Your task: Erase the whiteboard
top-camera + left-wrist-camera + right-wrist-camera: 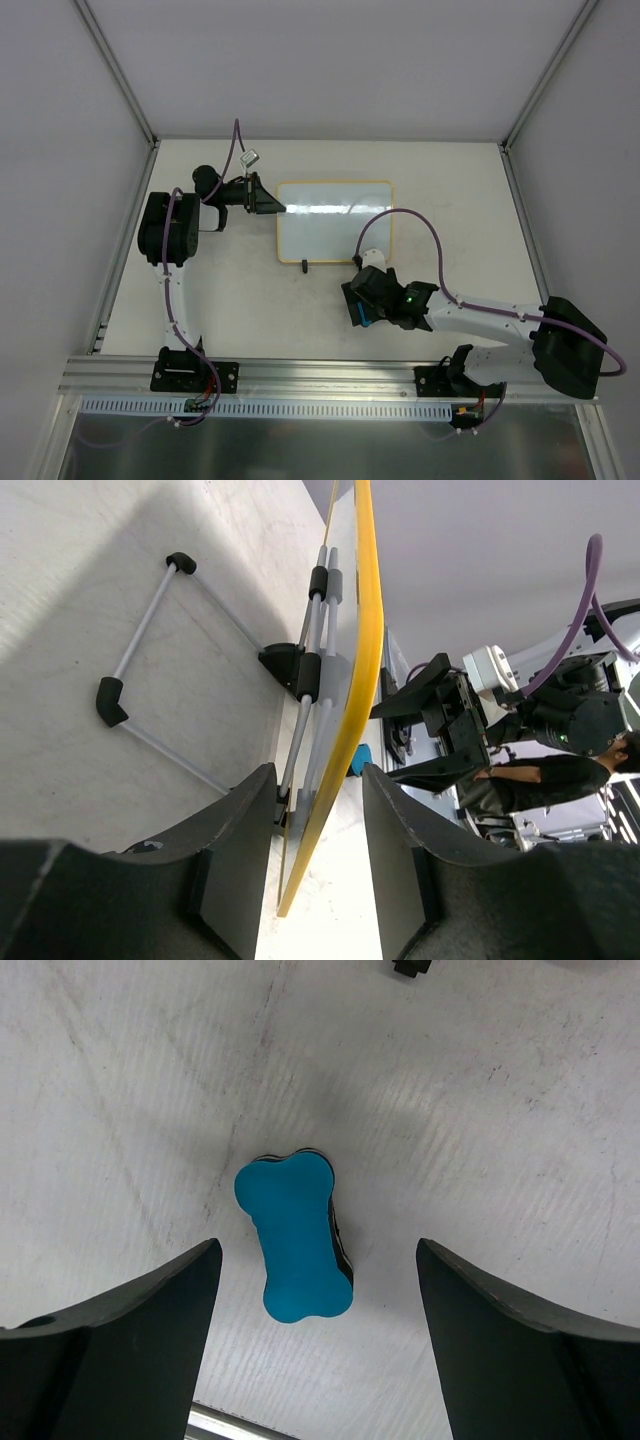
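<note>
The whiteboard (335,225), white with a thin yellow frame, is at the table's middle back; I see glare on it and no clear writing. My left gripper (281,208) is at its left edge. In the left wrist view the jaws (318,780) straddle the yellow frame (360,650) with a gap on each side, so it is open. The board's wire stand with black feet (108,700) shows behind it. A blue bone-shaped eraser (295,1235) lies on the table. My right gripper (318,1260) is above it, wide open and empty. The eraser also shows in the top view (368,312).
White walls close in the table on the left, back and right. An aluminium rail (330,375) runs along the front edge by the arm bases. A black foot of the board (304,266) sticks out at its near edge.
</note>
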Motion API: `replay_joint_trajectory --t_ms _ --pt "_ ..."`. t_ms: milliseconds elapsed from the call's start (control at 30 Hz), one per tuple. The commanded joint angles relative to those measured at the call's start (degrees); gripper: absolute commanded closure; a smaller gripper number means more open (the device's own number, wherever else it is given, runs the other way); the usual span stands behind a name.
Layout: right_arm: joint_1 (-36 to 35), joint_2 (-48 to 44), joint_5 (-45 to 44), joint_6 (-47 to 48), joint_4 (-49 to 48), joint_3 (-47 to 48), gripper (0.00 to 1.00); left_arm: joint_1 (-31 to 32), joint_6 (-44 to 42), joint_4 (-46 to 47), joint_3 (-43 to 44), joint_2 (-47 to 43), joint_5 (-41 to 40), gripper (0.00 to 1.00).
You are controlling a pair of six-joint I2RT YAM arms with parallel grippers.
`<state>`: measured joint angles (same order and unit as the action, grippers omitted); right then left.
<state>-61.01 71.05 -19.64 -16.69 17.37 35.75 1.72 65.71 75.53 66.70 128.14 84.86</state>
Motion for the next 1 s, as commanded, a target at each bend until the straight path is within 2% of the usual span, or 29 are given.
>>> replay_joint_trajectory --t_ms 0,67,467,600,667,967 --pt "-0.25 -1.96 -1.02 -0.72 0.21 -0.24 0.18 -1.36 0.91 20.8 0.1 -1.13 0.84 0.59" --pt "-0.33 -2.23 -1.02 -0.63 0.3 -0.15 0.18 -1.36 0.91 20.8 -0.25 -1.83 0.92 0.59" --pt "-0.16 -4.42 -1.01 1.83 1.0 1.25 0.18 -10.67 -1.64 20.8 -7.45 -8.42 -0.13 0.58" --pt "-0.16 -6.44 -1.8 3.93 1.09 2.22 0.18 -11.56 -3.56 20.8 -11.93 -13.42 -4.69 0.58" --pt "-0.07 -8.72 -1.81 5.43 1.09 3.01 0.18 -11.56 -5.67 20.8 -15.52 -18.77 -6.71 0.57" --pt "1.77 -17.86 -1.1 11.24 1.36 7.58 0.18 -11.91 -6.74 17.82 -20.63 -32.14 -18.13 0.56"
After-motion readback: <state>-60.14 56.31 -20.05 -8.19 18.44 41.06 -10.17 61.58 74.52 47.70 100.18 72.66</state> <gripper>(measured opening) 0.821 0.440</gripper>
